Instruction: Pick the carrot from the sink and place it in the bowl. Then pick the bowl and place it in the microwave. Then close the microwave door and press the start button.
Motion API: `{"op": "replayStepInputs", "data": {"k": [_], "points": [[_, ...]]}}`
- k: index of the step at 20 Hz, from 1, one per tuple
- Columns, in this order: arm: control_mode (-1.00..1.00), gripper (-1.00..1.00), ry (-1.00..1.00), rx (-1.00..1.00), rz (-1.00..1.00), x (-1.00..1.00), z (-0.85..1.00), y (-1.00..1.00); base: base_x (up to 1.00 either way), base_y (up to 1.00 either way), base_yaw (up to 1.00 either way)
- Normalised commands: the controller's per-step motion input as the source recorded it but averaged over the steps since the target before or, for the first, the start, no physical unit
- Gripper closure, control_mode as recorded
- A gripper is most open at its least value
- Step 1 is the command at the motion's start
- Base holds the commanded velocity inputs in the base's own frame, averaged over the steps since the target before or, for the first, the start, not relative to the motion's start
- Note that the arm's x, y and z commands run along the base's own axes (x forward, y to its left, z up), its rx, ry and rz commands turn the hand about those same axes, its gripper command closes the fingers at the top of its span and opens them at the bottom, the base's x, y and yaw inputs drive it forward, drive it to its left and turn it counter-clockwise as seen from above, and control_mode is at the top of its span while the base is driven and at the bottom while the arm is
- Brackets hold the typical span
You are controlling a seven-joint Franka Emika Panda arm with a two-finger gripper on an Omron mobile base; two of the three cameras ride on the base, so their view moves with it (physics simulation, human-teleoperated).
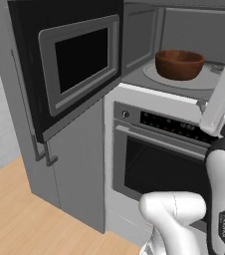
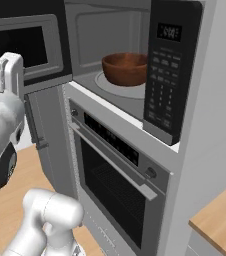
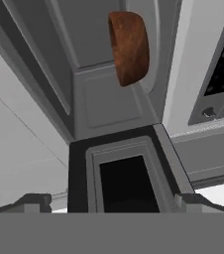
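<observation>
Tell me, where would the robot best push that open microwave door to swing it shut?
Probably on the microwave door near its free outer edge, far from the hinge beside the cavity, coming from its outer face. It stands swung wide to the left, so pushing there swings it easiest. The bowl already sits inside.

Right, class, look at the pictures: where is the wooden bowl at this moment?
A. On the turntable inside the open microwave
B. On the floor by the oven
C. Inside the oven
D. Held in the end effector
A: the bowl sits on the round turntable inside the microwave, whose microwave door stands swung open.
</observation>
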Motion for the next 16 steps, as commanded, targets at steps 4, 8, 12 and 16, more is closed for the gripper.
{"op": "replayStepInputs", "data": {"k": [4,8,12,16], "points": [[-1.0,-1.0,-0.13,0.11,-0.03,-1.0,-0.08,0.71,0.0,0.0,0.0],[-1.0,-1.0,-0.11,0.07,-0.07,-0.96,-0.08,0.85,0.0,0.0,0.0],[-1.0,-1.0,-0.21,0.01,-0.07,-0.77,-0.05,0.82,0.0,0.0,0.0],[-1.0,-1.0,-0.08,0.0,-0.07,-0.43,-0.13,0.89,0.0,0.0,0.0]]}}
